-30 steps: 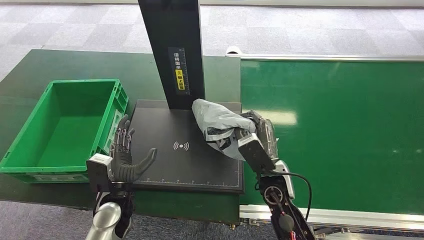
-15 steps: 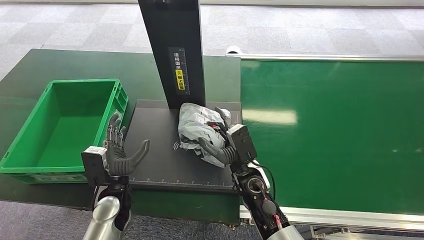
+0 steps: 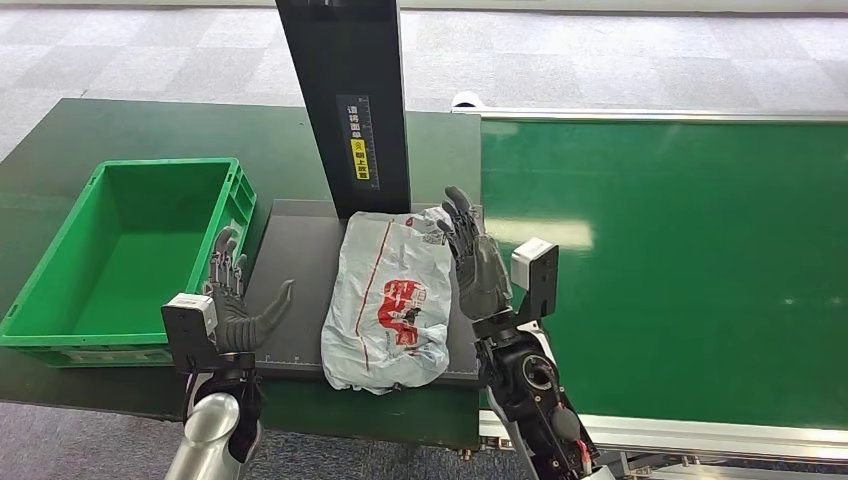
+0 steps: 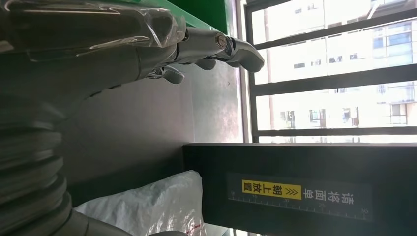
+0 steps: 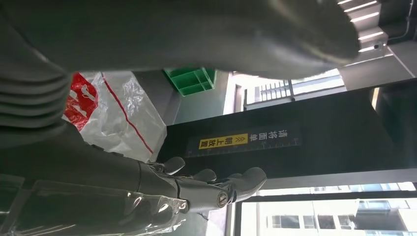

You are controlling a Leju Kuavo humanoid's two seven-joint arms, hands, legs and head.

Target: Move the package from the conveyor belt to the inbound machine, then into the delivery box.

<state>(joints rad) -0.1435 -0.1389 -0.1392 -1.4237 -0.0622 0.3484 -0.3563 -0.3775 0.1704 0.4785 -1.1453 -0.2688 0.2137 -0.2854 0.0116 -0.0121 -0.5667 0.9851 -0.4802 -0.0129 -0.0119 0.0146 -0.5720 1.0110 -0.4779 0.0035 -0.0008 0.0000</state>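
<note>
A grey-white plastic package point(image 3: 388, 301) with red print lies flat on the black inbound machine plate point(image 3: 300, 280), its near end hanging over the plate's front edge. My right hand point(image 3: 472, 262) stands open just right of the package, palm facing it, fingers spread and holding nothing. My left hand point(image 3: 233, 305) is open at the plate's left edge, between the package and the green delivery box point(image 3: 60, 320). The package point(image 4: 152, 204) lies beyond my left hand point(image 4: 113, 54) in the left wrist view. Package point(image 5: 110, 110) and right hand point(image 5: 187, 187) appear in the right wrist view.
The machine's black upright column point(image 3: 345, 100) with a yellow label stands at the back of the plate. The green conveyor belt point(image 3: 680, 260) lies to the right. The delivery box holds nothing. Grey carpet floor lies beyond the table.
My right hand has let go of the package, which now lies spread flat on the plate. The hand opened and drew back to the right. My left hand barely moved.
</note>
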